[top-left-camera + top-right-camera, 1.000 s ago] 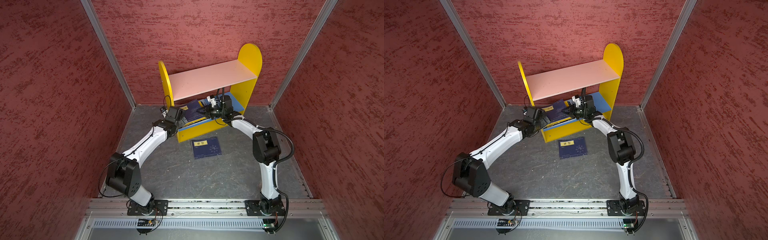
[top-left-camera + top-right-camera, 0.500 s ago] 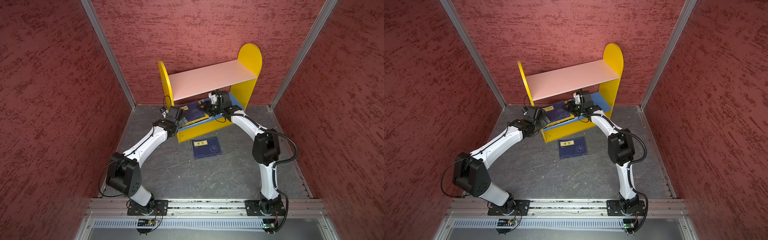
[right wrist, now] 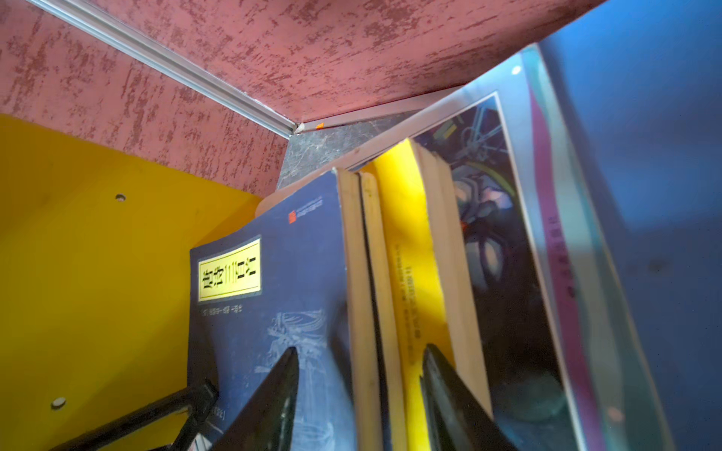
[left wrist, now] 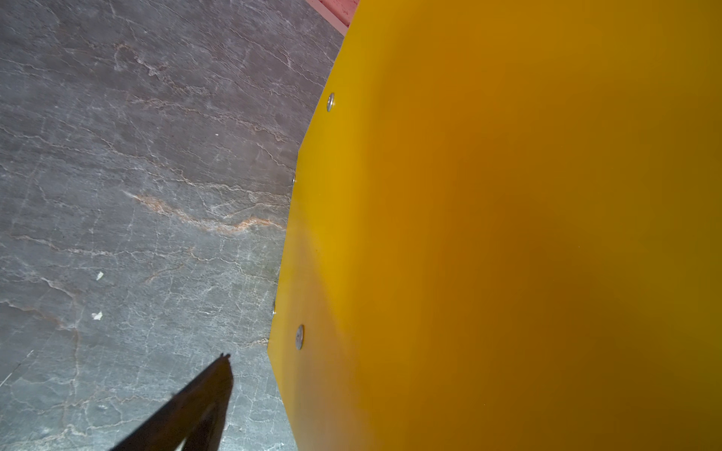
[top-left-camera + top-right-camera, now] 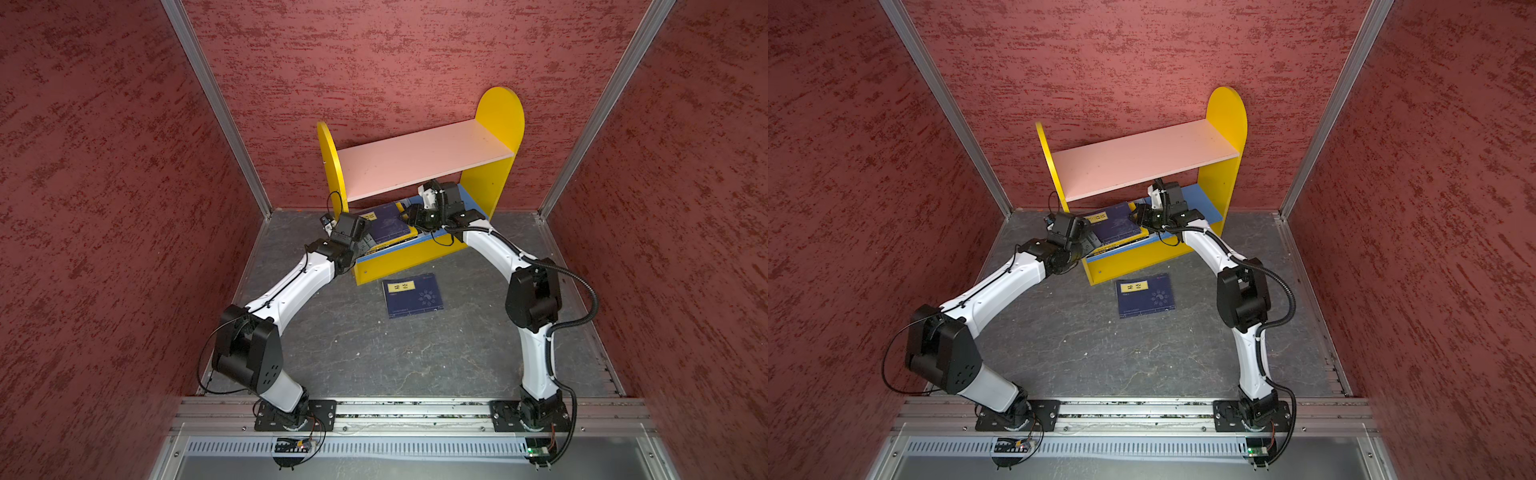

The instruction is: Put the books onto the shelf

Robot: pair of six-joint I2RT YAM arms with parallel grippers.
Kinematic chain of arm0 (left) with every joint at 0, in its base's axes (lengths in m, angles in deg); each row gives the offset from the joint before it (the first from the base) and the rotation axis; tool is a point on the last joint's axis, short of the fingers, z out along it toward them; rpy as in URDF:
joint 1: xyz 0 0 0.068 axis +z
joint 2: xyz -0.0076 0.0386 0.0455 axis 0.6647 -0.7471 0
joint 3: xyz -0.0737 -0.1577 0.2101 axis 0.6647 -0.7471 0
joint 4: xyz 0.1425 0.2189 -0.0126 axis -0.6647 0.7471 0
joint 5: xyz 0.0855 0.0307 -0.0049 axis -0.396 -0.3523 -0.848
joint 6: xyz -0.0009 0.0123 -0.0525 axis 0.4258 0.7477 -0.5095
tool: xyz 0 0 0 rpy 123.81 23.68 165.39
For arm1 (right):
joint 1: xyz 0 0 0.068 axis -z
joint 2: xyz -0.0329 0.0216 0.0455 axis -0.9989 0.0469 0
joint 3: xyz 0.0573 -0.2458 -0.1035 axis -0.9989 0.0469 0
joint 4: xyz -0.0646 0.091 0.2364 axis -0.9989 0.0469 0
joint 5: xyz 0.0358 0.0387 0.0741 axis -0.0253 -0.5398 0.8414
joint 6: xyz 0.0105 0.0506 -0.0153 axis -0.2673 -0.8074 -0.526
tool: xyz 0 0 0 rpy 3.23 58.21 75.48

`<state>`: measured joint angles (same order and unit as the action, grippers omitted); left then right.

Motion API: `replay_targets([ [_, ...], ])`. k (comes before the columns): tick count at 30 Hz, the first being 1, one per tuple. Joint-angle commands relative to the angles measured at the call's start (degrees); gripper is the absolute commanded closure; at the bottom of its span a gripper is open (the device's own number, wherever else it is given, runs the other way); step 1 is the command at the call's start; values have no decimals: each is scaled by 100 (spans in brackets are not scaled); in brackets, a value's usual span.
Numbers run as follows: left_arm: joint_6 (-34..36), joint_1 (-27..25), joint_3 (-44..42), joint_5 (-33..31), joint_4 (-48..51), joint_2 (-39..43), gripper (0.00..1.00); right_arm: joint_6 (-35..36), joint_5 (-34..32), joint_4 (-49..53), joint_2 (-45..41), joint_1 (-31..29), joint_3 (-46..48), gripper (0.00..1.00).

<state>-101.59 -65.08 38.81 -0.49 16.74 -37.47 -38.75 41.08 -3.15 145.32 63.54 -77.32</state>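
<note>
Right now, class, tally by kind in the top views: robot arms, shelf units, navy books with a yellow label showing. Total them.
Robot arms: 2, the left arm and the right arm
Shelf units: 1, the shelf
Navy books, label showing: 2, the floor book and the stack's top book
Total: 5

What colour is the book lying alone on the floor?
The book is navy blue with a yellow label, clearest in a top view.
</note>
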Motion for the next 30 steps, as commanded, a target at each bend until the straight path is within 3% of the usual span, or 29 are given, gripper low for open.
replay_targets([
  [1, 255, -40, -88, 361, -135, -91, 1, 400, 139, -237, -552, -93, 315, 43],
  [10, 257, 4, -137, 616, -143, -67, 1, 781, 249, -1273, -1277, -81, 1673, 36],
  [30, 192, 30, 17, 605, 237, -32, 1, 2214, 110, -945, -1449, -149, 1724, 44],
])
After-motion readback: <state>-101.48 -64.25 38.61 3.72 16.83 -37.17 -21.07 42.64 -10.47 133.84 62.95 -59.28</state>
